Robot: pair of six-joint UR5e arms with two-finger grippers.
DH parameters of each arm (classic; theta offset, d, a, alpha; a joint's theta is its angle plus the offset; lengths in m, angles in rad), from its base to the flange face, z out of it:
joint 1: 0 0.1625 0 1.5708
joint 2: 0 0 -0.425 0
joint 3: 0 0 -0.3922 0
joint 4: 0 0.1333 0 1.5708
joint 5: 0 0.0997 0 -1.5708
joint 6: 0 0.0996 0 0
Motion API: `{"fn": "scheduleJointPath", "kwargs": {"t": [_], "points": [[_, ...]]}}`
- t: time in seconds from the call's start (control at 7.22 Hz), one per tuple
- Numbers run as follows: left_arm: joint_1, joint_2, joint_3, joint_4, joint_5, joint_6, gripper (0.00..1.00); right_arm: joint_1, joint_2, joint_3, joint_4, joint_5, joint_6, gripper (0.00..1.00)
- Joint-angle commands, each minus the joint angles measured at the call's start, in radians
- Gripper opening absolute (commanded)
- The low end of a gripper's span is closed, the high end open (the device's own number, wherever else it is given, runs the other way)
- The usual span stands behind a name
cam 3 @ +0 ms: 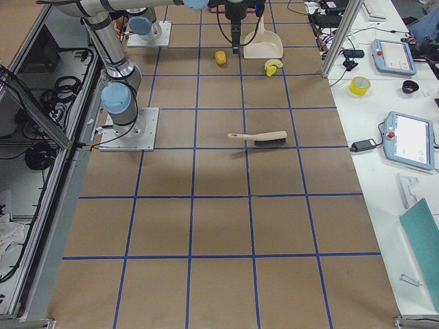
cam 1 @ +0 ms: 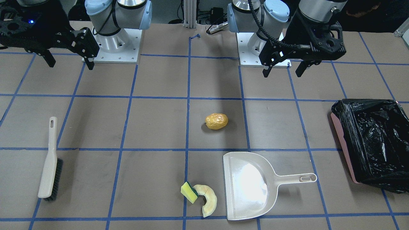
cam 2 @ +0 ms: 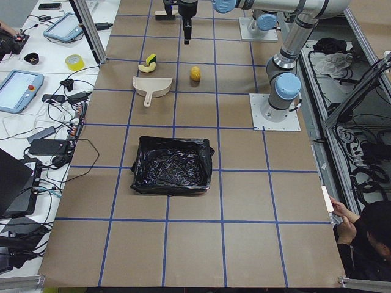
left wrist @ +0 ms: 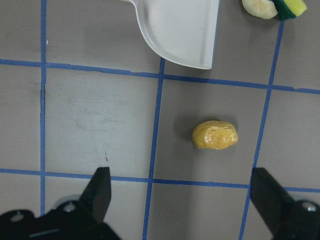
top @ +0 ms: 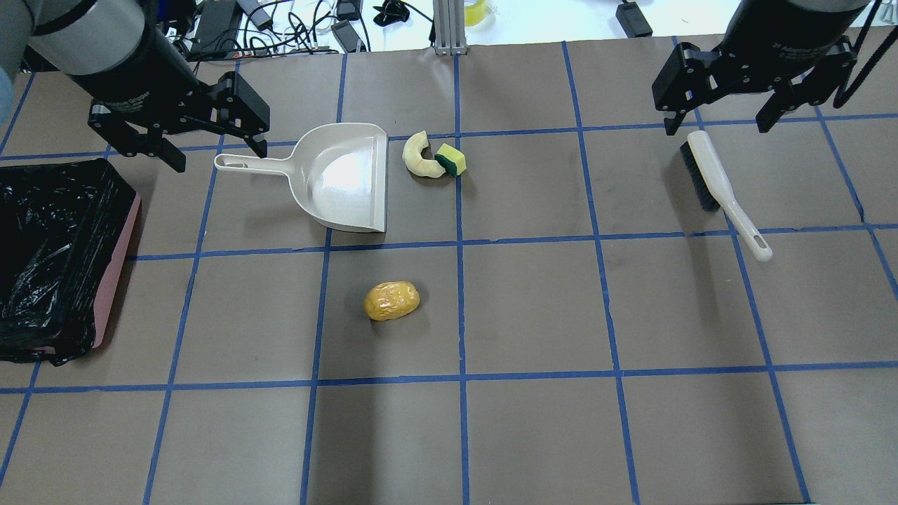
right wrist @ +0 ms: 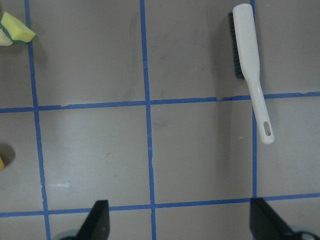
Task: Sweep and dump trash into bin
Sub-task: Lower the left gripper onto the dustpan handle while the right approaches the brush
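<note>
While the left gripper (cam 1: 282,74) and the right gripper (cam 1: 71,65) hang with jaws spread wide and nothing held, the tools are best taken by their handles: the dustpan (cam 1: 246,188) by the left, the brush (cam 1: 48,166) by the right. The sponge (cam 1: 189,192) and squash slice (cam 1: 209,199) are found touching, just beside the pan's mouth. The potato-like lump (cam 1: 216,121) is set well apart, with open table around it for sweeping. The bin (cam 1: 345,148) is placed beyond the pan's handle, on the robot's left.

Robotics lab: tape-gridded table (top: 533,308), teach pendant (cam 3: 409,140), loose cables (top: 273,35).
</note>
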Motion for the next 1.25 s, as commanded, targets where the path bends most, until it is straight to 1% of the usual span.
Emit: {"fn": "scheduleJointPath", "kwargs": {"t": [0.0,0.14,0.28,0.42,0.83,0.97,1.11], "points": [[0.0,-0.002,-0.001,-0.007,0.003,0.0,1.0,-0.002,0.0,-0.002,-0.007,0.008,0.001,1.0],[0.003,-0.009,0.001,0.004,0.001,0.009,1.0,0.0,0.0,-0.004,-0.009,0.01,0.003,1.0],[0.006,-0.03,0.002,0.044,0.004,0.114,1.0,-0.002,0.008,-0.001,-0.009,0.009,0.017,1.0],[0.018,-0.064,0.004,0.074,0.007,0.252,1.0,-0.006,0.008,0.01,-0.01,-0.007,0.008,1.0],[0.092,-0.202,0.002,0.179,0.015,0.702,1.0,-0.032,0.009,0.013,-0.007,-0.008,-0.009,1.0],[0.127,-0.254,0.002,0.209,0.029,0.924,0.99,-0.034,0.02,0.015,-0.006,-0.007,-0.053,1.0],[0.161,-0.309,0.011,0.273,0.029,1.091,0.98,-0.054,0.047,0.016,-0.006,-0.013,-0.178,1.0]]}}
